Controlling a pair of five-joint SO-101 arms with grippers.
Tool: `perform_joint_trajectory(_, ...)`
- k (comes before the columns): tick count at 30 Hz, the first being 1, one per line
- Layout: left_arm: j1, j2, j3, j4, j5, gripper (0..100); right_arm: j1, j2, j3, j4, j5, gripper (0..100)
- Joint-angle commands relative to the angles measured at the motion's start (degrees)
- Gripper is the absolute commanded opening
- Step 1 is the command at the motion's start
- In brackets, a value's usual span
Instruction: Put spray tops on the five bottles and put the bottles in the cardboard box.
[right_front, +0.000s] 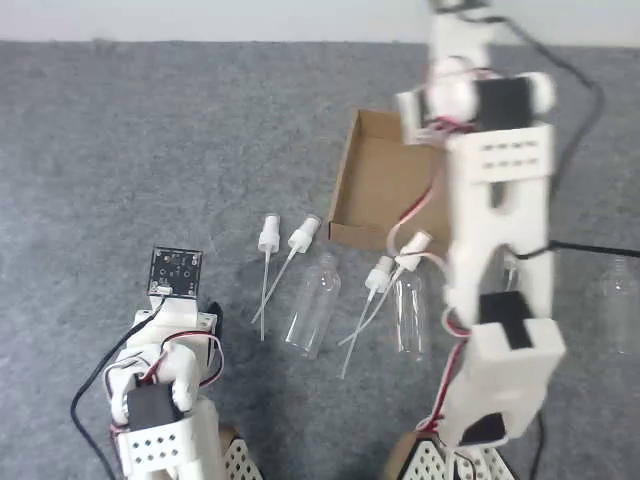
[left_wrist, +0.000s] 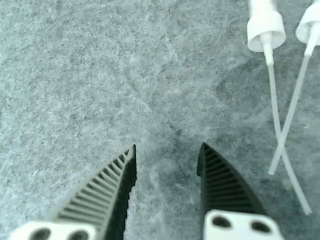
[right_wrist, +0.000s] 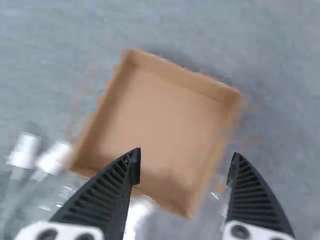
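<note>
Over the box (right_wrist: 160, 115), the right tool (right_wrist: 185, 162) hangs wide, empty. Beside it, tops (left_wrist: 266, 31) lie nearer the wide left tool (left_wrist: 167, 160).

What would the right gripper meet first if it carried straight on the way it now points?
Probably the cardboard box: its bare floor lies straight ahead of the open right gripper, though how far off is unclear.
</note>
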Motion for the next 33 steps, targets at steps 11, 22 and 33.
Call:
perform_joint_trajectory(11, -0.26, -1.23, -0.48, -0.88, -0.35, 18, 22.11, -5.05, 26.37, -1.98, 10.29, 24.6)
perform_joint_trajectory(22, -0.26, -1.23, -0.48, -0.88, -0.35, 18, 22.73, -5.05, 49.23, -21.41, 8.18, 24.6)
perform_joint_trajectory(33, -0.26, -1.23, -0.48, -0.88, -0.35, 18, 26.15, -4.97, 55.91, -29.05, 8.62, 24.6)
